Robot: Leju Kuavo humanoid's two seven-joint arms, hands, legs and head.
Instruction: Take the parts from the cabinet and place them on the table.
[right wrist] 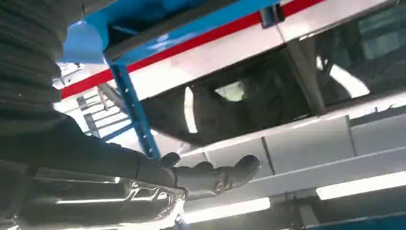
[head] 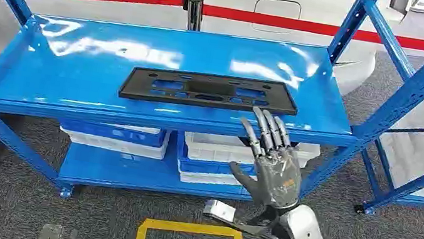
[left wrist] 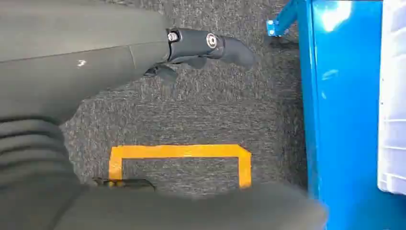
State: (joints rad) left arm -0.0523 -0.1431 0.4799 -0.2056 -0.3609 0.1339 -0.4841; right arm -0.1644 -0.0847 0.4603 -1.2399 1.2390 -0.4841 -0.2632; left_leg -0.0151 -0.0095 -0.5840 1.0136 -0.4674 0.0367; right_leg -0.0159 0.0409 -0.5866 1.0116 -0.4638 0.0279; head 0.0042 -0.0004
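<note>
Right hand fingers spread, empty, just before black part on blue shelf

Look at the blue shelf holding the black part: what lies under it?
Under the top shelf bearing the black part, white and blue crates sit stacked on the lower shelf. Their contents are hidden by the shelf above; the right hand covers some.

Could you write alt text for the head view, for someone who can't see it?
A robot's right hand, fingers spread and holding nothing, reaches toward a flat black part lying on a blue shelf. White and blue bins sit on the lower shelf.
</note>
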